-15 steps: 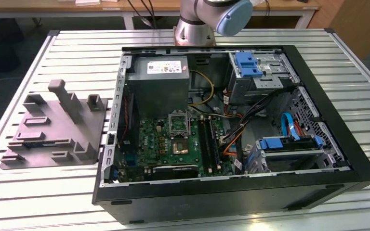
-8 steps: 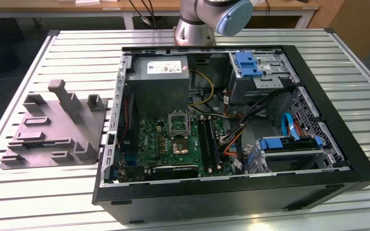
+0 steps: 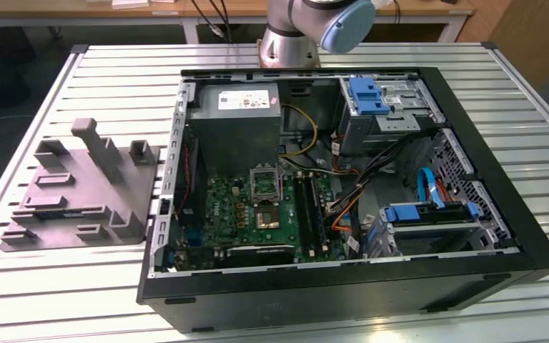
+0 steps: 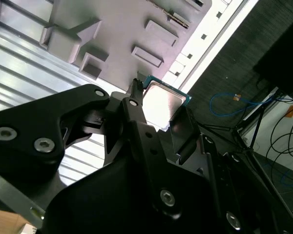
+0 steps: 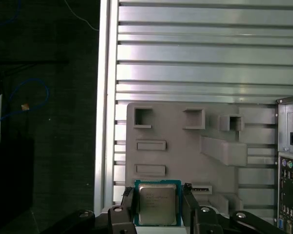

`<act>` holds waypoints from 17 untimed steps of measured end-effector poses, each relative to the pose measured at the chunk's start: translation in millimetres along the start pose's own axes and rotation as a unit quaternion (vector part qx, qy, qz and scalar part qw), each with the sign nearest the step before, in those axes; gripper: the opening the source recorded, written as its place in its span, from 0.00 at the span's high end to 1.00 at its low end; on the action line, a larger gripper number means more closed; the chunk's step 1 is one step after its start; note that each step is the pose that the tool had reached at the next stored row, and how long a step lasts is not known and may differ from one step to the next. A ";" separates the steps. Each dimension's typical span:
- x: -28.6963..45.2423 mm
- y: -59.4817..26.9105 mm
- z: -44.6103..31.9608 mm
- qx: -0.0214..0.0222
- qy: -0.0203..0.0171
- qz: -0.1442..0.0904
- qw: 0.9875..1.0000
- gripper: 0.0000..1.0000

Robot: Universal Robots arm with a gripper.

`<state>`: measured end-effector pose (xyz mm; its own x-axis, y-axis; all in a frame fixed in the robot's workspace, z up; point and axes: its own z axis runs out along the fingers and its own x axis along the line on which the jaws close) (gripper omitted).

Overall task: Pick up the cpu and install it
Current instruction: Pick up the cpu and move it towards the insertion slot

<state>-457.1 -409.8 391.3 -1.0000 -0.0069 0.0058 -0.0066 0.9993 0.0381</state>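
In the first wrist view, the gripper [image 5: 158, 194] pinches two opposite edges of the cpu [image 5: 157, 207], holding it clear above the grey fixture [image 5: 185, 146]. Bare slatted table [image 5: 185, 48] lies beyond. The table's edge and an open computer case [image 5: 290, 161] flank the fixture. The square chip's metal top faces this camera, with no side longer.

I see my gripper [image 5: 157, 191] pinching the cpu [image 5: 157, 204], its silver top facing the camera, with one black finger [image 5: 128, 202] against each opposite edge. Beyond it lies the grey plastic fixture [image 5: 185, 151] on the slatted metal table [image 5: 195, 58], beside a computer case [image 5: 290, 161].
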 end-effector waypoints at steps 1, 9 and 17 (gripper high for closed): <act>-0.9 0.0 0.0 0.000 0.000 0.000 1.000 0.53; -6.6 0.0 -0.1 0.000 0.000 0.000 1.000 0.53; -12.6 -0.1 -0.1 0.000 0.000 0.000 1.000 0.53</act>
<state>-444.5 -409.7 391.3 -1.0000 -0.0068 0.0058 -0.0066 0.9993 0.0381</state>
